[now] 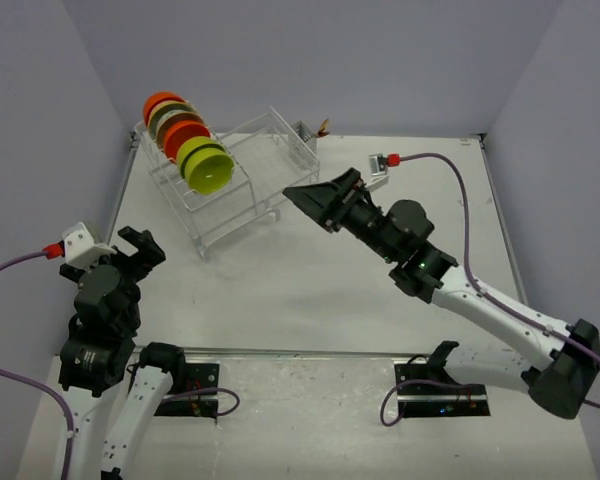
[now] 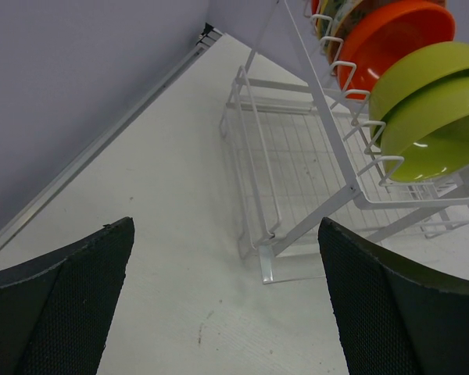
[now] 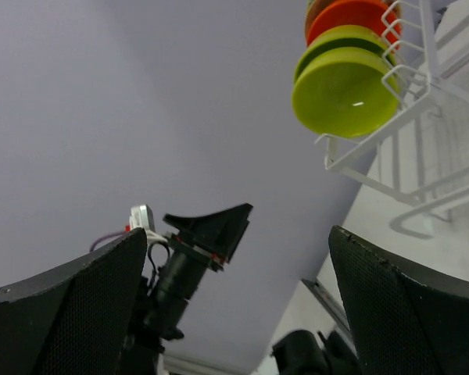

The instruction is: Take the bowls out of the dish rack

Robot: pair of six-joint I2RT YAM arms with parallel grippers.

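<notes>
The left gripper [image 1: 140, 245] and right gripper [image 1: 318, 200] hang wide open, holding nothing, the right one near the rack [image 1: 250, 185]. The bowls [image 1: 185, 140] stand on edge in a row in the rack, far left on the table [image 1: 310, 290].

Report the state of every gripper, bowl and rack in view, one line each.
left gripper, open, holding nothing, clear of the rack.
right gripper, open, holding nothing, pointed toward the rack but not touching it.
bowls, standing on edge in a row between the tines, none unloaded.
dish rack, upright on the table, loaded at one end.
</notes>
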